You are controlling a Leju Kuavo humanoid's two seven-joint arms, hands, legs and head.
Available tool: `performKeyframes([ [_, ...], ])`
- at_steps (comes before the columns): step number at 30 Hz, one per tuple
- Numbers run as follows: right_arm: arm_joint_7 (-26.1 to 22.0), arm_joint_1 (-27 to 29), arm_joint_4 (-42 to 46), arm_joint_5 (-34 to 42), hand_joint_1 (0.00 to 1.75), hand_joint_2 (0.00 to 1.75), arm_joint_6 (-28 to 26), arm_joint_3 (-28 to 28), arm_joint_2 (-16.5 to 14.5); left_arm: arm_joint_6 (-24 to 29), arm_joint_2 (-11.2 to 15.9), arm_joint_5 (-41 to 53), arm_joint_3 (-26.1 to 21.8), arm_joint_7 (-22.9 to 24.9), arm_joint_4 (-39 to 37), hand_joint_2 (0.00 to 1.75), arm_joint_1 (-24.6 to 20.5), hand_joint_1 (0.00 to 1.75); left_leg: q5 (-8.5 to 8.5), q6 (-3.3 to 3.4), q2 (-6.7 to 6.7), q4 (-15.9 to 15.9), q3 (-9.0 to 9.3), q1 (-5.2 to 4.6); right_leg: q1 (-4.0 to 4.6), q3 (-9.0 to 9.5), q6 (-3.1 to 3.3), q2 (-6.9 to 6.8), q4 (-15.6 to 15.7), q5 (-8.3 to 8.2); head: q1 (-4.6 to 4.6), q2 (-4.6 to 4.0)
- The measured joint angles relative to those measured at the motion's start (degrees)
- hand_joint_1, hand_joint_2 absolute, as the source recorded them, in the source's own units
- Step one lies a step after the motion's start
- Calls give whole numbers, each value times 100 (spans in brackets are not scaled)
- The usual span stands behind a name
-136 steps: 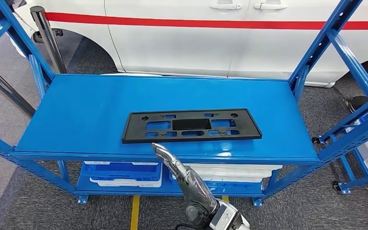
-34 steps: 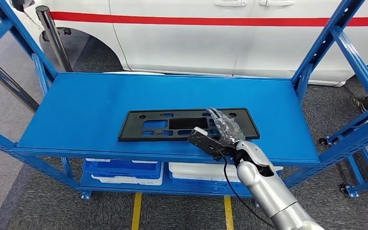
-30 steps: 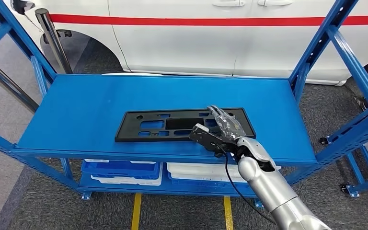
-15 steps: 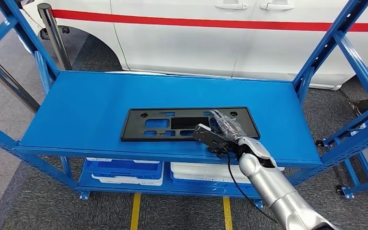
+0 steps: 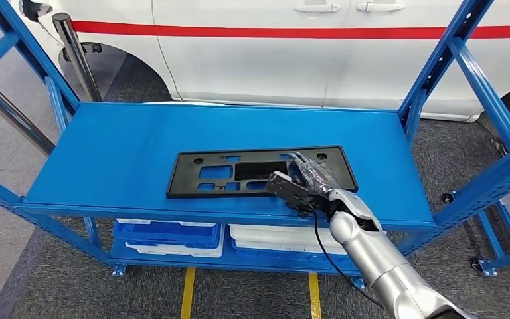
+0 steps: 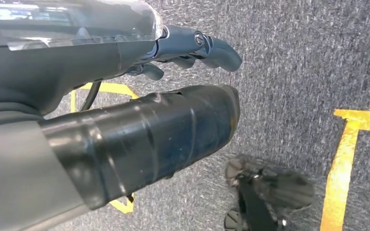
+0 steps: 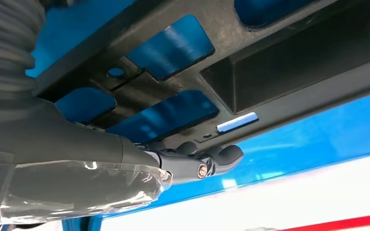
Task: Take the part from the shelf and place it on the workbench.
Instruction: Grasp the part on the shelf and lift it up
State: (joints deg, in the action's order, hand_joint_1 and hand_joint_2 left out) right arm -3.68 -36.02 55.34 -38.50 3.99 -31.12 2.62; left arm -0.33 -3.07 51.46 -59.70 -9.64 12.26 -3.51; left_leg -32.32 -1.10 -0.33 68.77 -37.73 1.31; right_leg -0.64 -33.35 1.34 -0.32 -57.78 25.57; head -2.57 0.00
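The right hand (image 5: 303, 185) lies over the black part (image 5: 239, 171) near its right end (long axis running across the shelf (image 5: 106, 146)).

The right hand (image 5: 305, 186) lay over the black part (image 5: 239, 171) and covered a stretch of its right end in the head view, so whether it gripped the part there could not be told. In the right wrist view the part (image 7: 250, 72) ran off the frame on several sides, and the fingers (image 7: 207, 166) were tucked against its edge, their tips partly hidden. The left hand (image 6: 125, 120) was cut off by the frame's edge in the left wrist view, but it was open and empty. On the lower shelf, the bins (image 5: 172, 236) were half hidden beneath the upper shelf (image 5: 106, 153). The white car (image 5: 272, 53) was cropped at the top.
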Motion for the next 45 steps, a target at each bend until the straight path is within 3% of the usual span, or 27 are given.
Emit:
performKeyframes([
  [1,-2,7,-7,2,175,175,-13,0,-7,0,1,4,-8,3,0,0,8,0,-134,-13,0,342,-149,1,6,-6,6,-3,-4,1,-1,0],
  [2,-4,12,-13,4,175,175,-19,0,-13,0,1,8,-13,5,0,0,16,0,-160,-23,1,516,-221,2,11,-8,8,-3,-11,3,0,0],
  [3,-4,12,-16,5,175,175,-23,0,-17,0,1,15,-15,7,0,0,22,0,-79,-29,2,486,-196,5,12,-8,6,0,-22,7,0,0],
  [5,-8,1,-19,5,175,175,-30,0,-20,0,8,31,-19,9,0,0,25,0,295,-26,7,-174,137,16,8,-4,-14,8,-66,33,0,0],
  [7,-8,-3,-19,5,175,175,-34,0,-21,0,15,43,-23,16,0,0,17,0,504,6,4,-823,458,6,30,-22,-68,23,-126,69,0,0],
  [8,-6,1,-19,3,175,175,-36,0,-21,0,16,46,-26,20,0,0,13,0,516,31,1,-960,520,-2,41,-35,-98,30,-144,75,-2,0],
  [12,-3,7,-15,-5,175,175,-58,-1,-21,-5,14,56,-29,30,0,0,13,0,547,172,12,-1009,526,-1,33,-82,-210,45,-222,130,-6,0],
  [14,-6,9,-15,-6,175,175,-81,0,-20,-15,14,55,-30,18,0,0,12,0,571,235,28,-1030,523,17,17,-289,-264,45,-685,426,-7,0],
  [16,-25,23,-15,-6,175,175,-92,0,-19,-27,14,50,-35,-9,0,0,12,0,573,257,34,-1030,513,15,6,-628,-297,44,-1418,756,-7,0],
  [17,-38,32,-14,-5,175,175,-93,0,-19,-34,14,47,-41,-29,0,0,14,0,572,258,34,-1029,514,14,-2,-737,-304,43,-1649,803,-8,0],
  [18,-53,36,-13,-3,175,175,-93,0,-18,-46,14,45,-47,-48,0,0,15,0,570,257,34,-1029,520,14,-7,-750,-304,42,-1674,739,-8,0],
  [19,-63,37,-8,0,175,175,-92,0,-18,-61,13,43,-53,-69,0,0,15,0,565,253,31,-1029,532,15,-11,-654,-294,41,-1475,576,-8,0],
  [21,-80,30,15,13,175,175,-91,0,-15,-90,5,42,-61,-114,0,0,15,0,549,233,26,-1028,559,11,-2,-277,-246,41,-709,204,-8,0],
  [23,-96,25,48,35,175,175,-91,0,-12,-104,-5,41,-67,-161,0,0,13,0,536,184,23,-1027,566,0,31,-43,-196,46,-199,69,-7,0],
  [25,-109,23,74,51,175,175,-91,0,-11,-105,-13,41,-73,-185,0,87,11,0,545,111,23,-1051,574,-4,62,-17,-152,53,-104,80,-6,0],
  [27,-117,25,105,57,175,175,-88,-1,-14,-99,-20,42,-76,-193,0,175,9,0,496,52,20,-1018,569,9,39,29,-81,40,-30,42,-7,0],
  [29,-127,31,126,61,175,175,-86,-2,-15,-56,-25,65,-78,-202,0,175,10,0,235,22,18,-638,405,18,12,72,-15,12,43,1,0,0],
  [31,-134,52,130,62,175,175,-87,-2,-13,57,-26,115,-78,-179,0,175,21,0,-125,-1,19,98,69,16,23,62,8,-1,49,-7,5,0],
  [32,-134,64,131,62,175,175,-87,-2,-13,119,-26,137,-78,-150,0,175,29,0,-211,-14,19,386,-64,18,27,57,8,-2,45,-7,5,0],
  [33,-135,75,131,62,175,175,-87,-2,-12,164,-26,145,-79,-111,0,175,36,0,-184,-25,20,483,-111,23,28,54,7,-1,38,-6,5,0],
  [34,-137,81,132,62,175,175,-85,-2,-11,187,-26,149,-81,-68,0,175,38,0,-41,-33,21,337,-44,31,24,54,1,3,26,-2,5,0],
  [36,-136,84,139,61,175,175,-85,-2,-11,202,-25,143,-97,24,0,175,33,0,337,-50,24,-388,299,51,19,44,-38,13,-26,25,5,0],
  [38,-127,85,162,54,175,175,-103,-1,-7,205,-32,142,-125,107,0,175,23,0,496,-16,14,-897,524,48,40,-2,-102,33,-106,54,4,0],
  [42,-108,114,216,34,175,175,-134,-1,9,208,-46,142,-166,178,0,175,16,0,517,142,18,-973,526,27,38,-61,-214,62,-156,73,0,0],
  [43,-103,121,221,33,175,175,-137,-1,15,208,-49,142,-168,183,0,175,14,0,534,187,25,-986,524,28,25,-109,-240,60,-263,156,0,0],
  [45,-98,138,228,29,175,175,-153,0,23,209,-50,141,-170,191,0,175,10,0,557,244,36,-998,507,27,8,-368,-284,55,-835,493,-1,0],
])
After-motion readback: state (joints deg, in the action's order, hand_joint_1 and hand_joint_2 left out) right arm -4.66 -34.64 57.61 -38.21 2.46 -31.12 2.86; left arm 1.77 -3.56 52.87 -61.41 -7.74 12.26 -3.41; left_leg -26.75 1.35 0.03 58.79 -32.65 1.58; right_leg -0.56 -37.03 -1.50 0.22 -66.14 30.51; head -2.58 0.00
